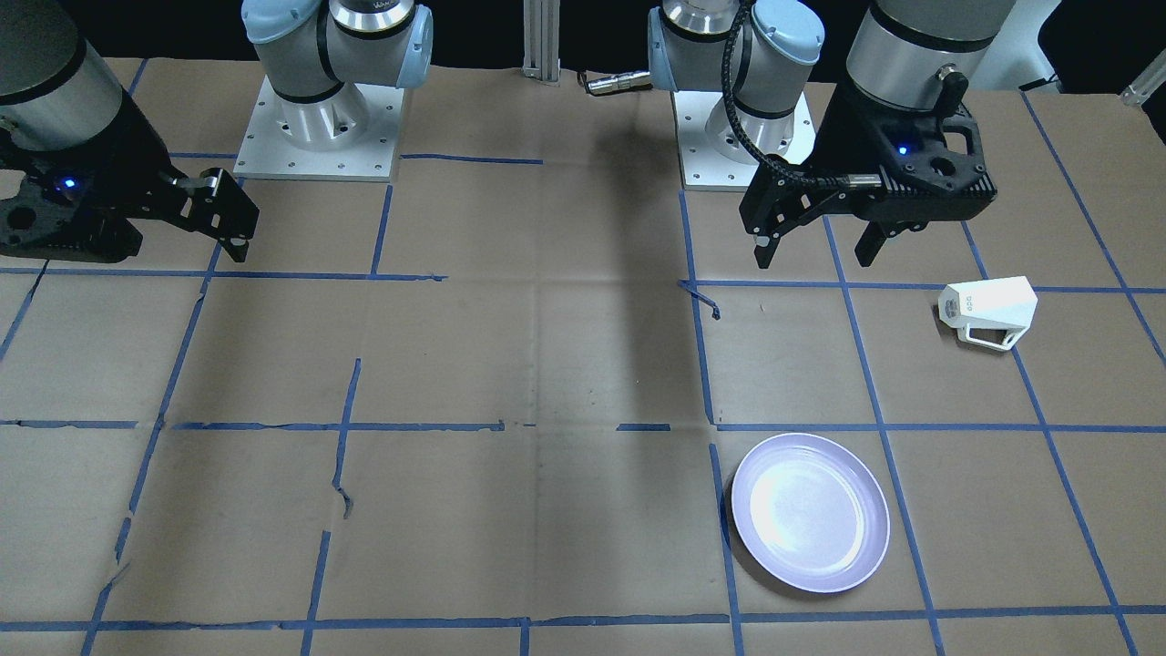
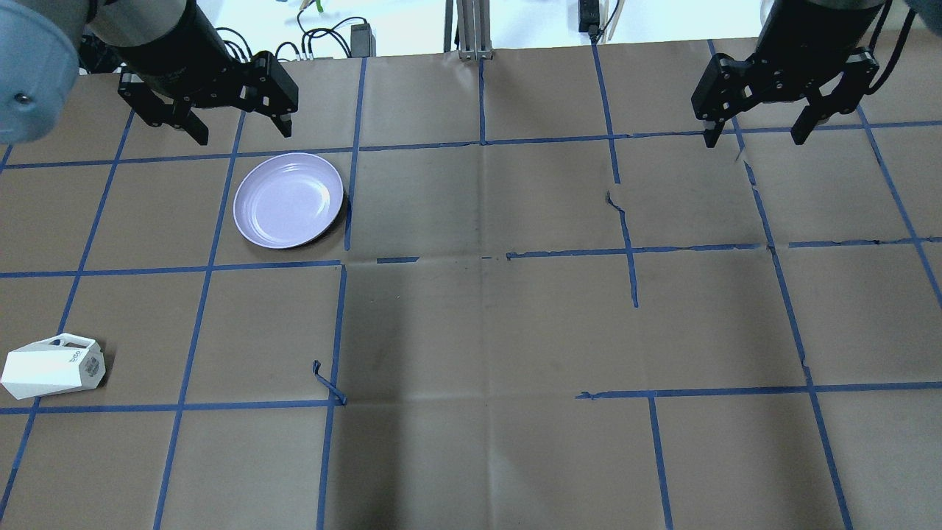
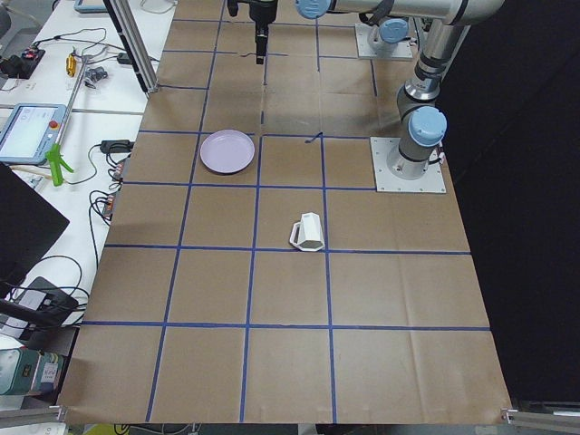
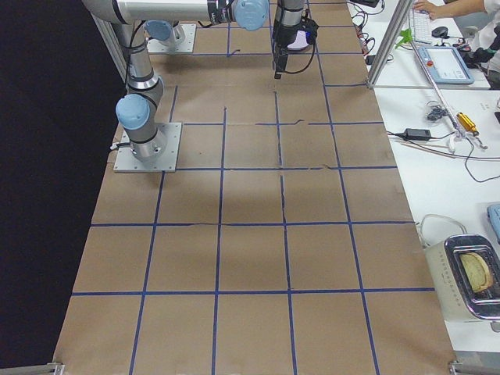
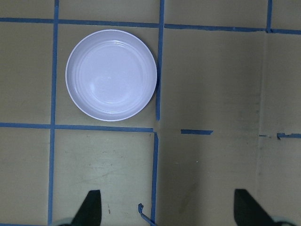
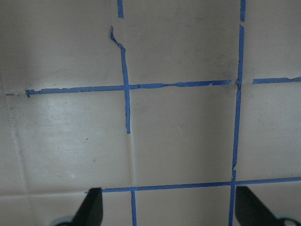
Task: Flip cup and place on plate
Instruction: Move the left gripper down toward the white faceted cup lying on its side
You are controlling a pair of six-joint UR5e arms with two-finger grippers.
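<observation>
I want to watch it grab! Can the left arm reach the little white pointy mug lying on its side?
Probably yes. The white faceted mug lies on the same side as the left gripper, nothing between them, jaws open.

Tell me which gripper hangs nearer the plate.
The left gripper: it hovers just beyond the plate, whereas the right gripper is far across the table.

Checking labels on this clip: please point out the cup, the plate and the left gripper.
cup (image 2: 45, 368), overhead view, on its upward side face.
plate (image 2: 288, 200), overhead view, on its bare middle.
left gripper (image 2: 243, 134), overhead view, midway between its fingers.
</observation>
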